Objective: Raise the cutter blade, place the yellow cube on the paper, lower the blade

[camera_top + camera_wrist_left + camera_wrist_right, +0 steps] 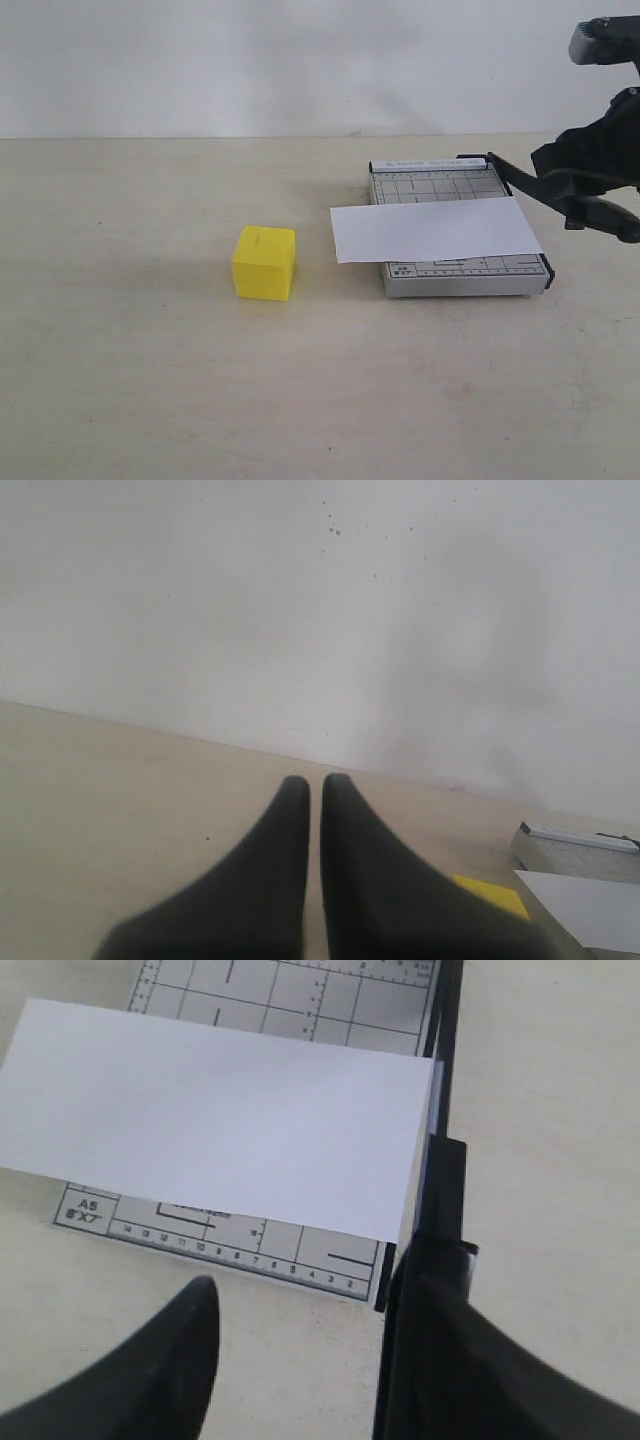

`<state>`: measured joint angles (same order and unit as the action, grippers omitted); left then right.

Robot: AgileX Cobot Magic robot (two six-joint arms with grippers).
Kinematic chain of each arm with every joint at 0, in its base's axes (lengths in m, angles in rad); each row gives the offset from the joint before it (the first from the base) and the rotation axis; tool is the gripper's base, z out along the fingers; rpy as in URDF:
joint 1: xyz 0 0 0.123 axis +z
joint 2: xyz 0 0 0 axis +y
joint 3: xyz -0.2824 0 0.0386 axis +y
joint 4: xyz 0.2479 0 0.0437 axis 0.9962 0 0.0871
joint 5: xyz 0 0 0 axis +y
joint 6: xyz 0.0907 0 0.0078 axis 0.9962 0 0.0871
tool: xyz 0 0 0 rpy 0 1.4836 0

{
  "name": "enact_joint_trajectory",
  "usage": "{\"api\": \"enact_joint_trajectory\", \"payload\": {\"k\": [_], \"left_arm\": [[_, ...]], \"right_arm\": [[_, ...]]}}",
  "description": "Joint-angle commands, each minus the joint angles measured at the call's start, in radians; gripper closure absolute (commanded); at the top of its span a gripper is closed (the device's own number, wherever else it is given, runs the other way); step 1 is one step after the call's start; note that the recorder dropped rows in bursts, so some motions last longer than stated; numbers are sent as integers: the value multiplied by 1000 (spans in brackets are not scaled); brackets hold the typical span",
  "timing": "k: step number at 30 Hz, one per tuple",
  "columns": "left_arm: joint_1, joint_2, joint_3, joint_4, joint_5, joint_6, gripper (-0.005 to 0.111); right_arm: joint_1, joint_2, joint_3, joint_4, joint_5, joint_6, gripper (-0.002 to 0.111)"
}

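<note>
Table (150, 380): beige, everything sits on it. Trimmer base (460, 282): grey, gridded, on the right half. Paper (435, 230): lies across the base, left end sticking out past it toward the cube. Blade (515, 172): tilted up off the base from its far hinge, handle end at my right gripper (590, 200). My right jaws are apart. One finger (160, 1380) is clear of the handle; the other blends into it, so I can't tell contact. Yellow cube (264, 262): on the table left of the paper, not touching. My left gripper (314, 780): jaws together, empty.
</note>
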<state>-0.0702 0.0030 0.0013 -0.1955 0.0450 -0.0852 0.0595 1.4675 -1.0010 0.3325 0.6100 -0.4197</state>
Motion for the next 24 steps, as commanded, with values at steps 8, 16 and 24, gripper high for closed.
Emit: {"api": "enact_joint_trajectory", "payload": {"k": [8,16,24], "left_arm": [[2,-3,-1,-4,-14,4,102],[2,-3,-1,-4,-14,4,102],[2,-3,-1,-4,-14,4,102]], "right_arm": [[1,-205,300,187,-387,-138,60],[55,-577,552,187,-556,-156,88],[104,-950,684,247,-488,-109,108]]}}
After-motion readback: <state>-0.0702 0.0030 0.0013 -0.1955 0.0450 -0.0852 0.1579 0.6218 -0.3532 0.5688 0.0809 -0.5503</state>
